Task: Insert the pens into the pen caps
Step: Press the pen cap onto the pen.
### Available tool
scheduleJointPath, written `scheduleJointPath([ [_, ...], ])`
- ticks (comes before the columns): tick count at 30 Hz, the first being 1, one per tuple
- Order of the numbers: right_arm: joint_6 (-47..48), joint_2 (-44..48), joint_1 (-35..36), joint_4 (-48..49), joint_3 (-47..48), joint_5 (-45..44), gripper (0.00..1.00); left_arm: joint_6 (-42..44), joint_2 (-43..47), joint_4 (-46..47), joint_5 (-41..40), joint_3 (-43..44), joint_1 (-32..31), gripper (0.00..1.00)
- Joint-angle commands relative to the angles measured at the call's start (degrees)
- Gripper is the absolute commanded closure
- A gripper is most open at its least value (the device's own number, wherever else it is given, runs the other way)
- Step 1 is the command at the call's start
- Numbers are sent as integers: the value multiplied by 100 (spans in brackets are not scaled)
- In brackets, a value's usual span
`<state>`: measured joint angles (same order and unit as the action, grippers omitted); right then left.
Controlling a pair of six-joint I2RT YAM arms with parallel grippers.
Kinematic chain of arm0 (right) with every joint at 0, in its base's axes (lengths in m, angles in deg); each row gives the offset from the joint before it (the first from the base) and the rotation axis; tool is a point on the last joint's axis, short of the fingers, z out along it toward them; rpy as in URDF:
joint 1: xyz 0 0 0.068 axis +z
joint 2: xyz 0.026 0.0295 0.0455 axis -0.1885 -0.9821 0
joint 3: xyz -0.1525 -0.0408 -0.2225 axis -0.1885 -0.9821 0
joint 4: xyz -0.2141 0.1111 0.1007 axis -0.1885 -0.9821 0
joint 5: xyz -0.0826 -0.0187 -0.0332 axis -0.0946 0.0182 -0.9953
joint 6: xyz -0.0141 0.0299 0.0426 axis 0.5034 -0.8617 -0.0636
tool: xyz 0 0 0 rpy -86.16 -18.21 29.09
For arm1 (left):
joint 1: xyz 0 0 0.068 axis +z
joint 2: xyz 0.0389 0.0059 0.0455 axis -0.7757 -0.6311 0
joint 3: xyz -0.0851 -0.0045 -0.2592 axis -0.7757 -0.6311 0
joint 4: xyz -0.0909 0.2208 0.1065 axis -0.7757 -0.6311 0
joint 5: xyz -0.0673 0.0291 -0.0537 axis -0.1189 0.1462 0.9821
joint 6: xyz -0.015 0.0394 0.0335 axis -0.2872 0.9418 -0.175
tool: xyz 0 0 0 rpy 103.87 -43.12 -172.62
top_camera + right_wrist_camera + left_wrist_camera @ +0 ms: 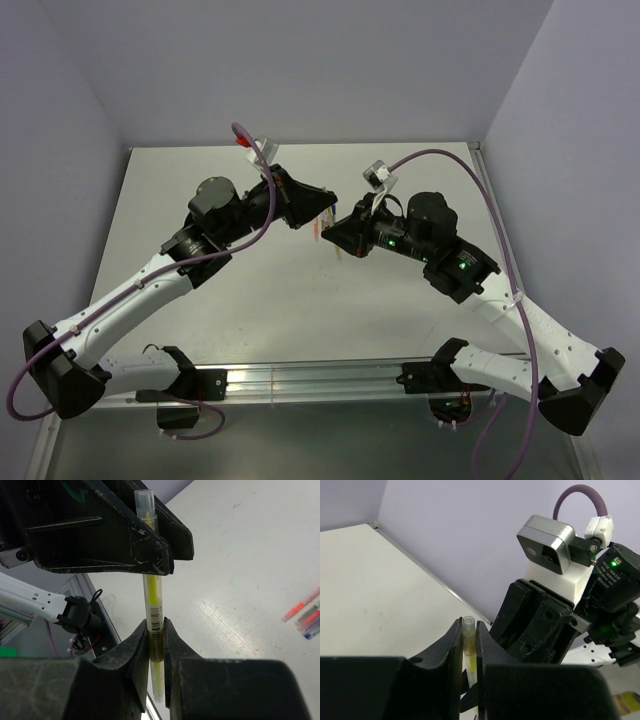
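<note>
Right wrist view: left gripper [468, 632] pinches yellow pen [152, 595] near its clear cap [144, 500]; right gripper [156, 632] pinches the barrel. Advise pressing straight along the axis, without bending.

pen [152, 587]: yellow, black-and-white barcode band [156, 620]
cap [144, 499]: clear
left claw [468, 640], right claw [156, 640]: black
table [240, 555]: white
loose pens [306, 616] right of pen: orange-red, grey-green, blue

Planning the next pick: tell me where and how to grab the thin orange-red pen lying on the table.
Take the thin orange-red pen mid-barrel, from straight above, closing across its width. It lies flat on the white table, ruling out a side approach; other pens lie close along one side, so probably keep the opening narrow.
</note>
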<state>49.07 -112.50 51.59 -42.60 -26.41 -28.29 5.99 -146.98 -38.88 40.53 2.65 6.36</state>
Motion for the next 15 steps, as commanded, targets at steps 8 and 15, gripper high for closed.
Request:
scheduleJointPath([
  [8,-116,-118,-56,423,724,-383,100,239,97,-475,79,-90,-444,100],
  [15,-538,-215,-504,880,786,925,100,318,220,-290,676,-257,-436,100],
])
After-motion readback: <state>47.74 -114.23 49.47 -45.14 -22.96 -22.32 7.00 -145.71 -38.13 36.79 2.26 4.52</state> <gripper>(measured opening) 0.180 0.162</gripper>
